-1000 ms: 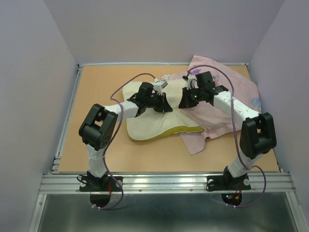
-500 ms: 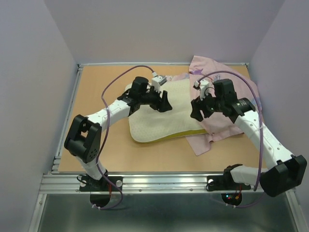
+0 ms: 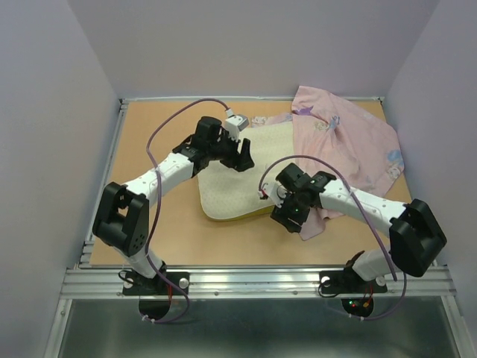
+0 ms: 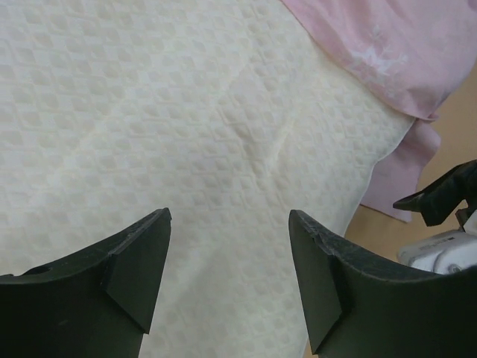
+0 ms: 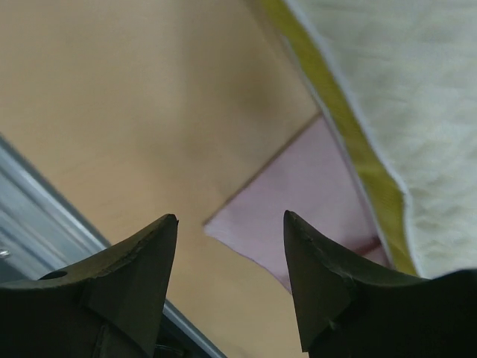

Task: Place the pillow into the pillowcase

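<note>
Pale lilac walls [image 3: 253, 45] enclose a tan tabletop [image 3: 138, 130] bearing the pillow [image 3: 232, 190].

— How is the top view lit?
— Soft, even light is cast from above. The table [image 3: 149, 142] is shown bright, and only faint shadows are laid beneath the arms [image 3: 160, 179] near its middle. A dull sheen is caught on the metal rail [image 3: 253, 282] along the near edge.
— And the wrist views?
— In the left one the pillow [image 4: 186, 134] weave is rendered sharp, the dark fingers [image 4: 138, 261] nearly black. The right one is smeared throughout; the yellow band [image 5: 350, 142] is softened.
</note>
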`<state>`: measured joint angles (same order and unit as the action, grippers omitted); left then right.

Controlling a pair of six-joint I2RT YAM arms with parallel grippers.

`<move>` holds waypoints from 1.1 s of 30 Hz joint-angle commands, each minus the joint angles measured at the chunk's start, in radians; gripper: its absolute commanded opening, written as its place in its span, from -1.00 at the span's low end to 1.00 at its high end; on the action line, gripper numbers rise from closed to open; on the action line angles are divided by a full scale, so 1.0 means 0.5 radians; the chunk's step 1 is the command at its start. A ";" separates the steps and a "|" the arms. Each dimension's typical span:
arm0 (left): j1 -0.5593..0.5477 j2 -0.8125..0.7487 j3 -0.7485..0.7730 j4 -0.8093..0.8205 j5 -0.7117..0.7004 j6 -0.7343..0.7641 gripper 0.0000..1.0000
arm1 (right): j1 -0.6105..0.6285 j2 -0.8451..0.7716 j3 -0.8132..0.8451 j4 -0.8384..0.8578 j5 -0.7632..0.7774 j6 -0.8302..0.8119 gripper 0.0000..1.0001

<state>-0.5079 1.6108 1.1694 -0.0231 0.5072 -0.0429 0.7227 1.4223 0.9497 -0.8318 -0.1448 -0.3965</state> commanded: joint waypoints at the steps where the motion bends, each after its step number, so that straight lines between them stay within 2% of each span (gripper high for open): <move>1: 0.019 0.039 0.189 -0.046 -0.277 0.162 0.51 | -0.016 -0.117 0.027 0.160 0.366 0.035 0.33; 4: 0.019 0.269 0.339 -0.180 -0.492 0.343 0.50 | -0.129 -0.203 0.134 0.121 0.324 0.060 0.35; 6: 0.019 0.462 0.398 -0.266 -0.633 0.429 0.44 | -0.315 -0.276 0.165 0.117 0.320 0.002 0.35; 10: 0.098 0.567 0.291 -0.282 -0.631 0.411 0.23 | -0.412 -0.393 0.184 0.102 0.387 -0.124 0.36; 13: 0.169 0.586 0.223 -0.276 -0.600 0.356 0.15 | -0.412 -0.198 0.043 0.126 0.498 -0.176 0.34; 16: 0.240 0.555 0.156 -0.267 -0.597 0.322 0.08 | -0.415 0.032 -0.098 0.447 0.541 -0.216 0.30; 18: 0.273 0.506 0.113 -0.267 -0.591 0.319 0.07 | -0.415 0.183 -0.050 0.592 0.560 -0.219 0.30; 23: 0.378 0.408 0.017 -0.288 -0.579 0.343 0.11 | -0.445 0.674 0.475 0.731 0.419 -0.198 0.28; 27: 0.448 0.414 0.091 -0.307 -0.576 0.350 0.13 | -0.445 0.968 0.879 0.771 0.388 -0.229 0.27; 30: 0.464 0.417 0.229 -0.337 -0.524 0.383 0.23 | -0.445 0.978 1.003 0.719 0.324 -0.177 0.27; 33: 0.458 0.347 0.315 -0.359 -0.367 0.402 0.39 | -0.445 0.730 0.853 0.645 0.210 -0.130 0.27</move>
<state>-0.2642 1.8408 1.2640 -0.1345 0.2523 0.1253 0.5007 1.9076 1.3869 -0.5304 0.0681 -0.4992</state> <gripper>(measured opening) 0.666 0.638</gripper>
